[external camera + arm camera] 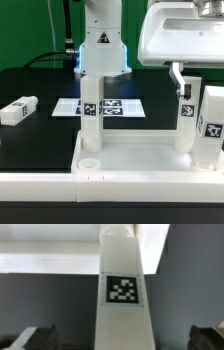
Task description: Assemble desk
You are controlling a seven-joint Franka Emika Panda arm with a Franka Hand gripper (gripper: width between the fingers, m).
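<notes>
The claw is open and holds nothing. In the wrist view its two fingers stand wide apart, one on each side of the right leg, with a gap on both sides. This leg is white and has a black-and-white tag on it.

The slab is white with a raised rim. It lies flat on the black table, close to the camera.

In the exterior view the claw hangs at the top of the right leg. The middle leg stands up straight at the far side of the slab, toward the exterior view's right. The right leg stands just beside it, at the picture's edge.

The left leg stands up straight at the slab's far corner on the exterior view's left. Just in front of it is a round hole in the slab's near corner. I cannot tell how deep the legs sit.

The loose leg lies on its side on the table, well apart from the slab, at the exterior view's left. The marker board lies flat on the table behind the slab.
</notes>
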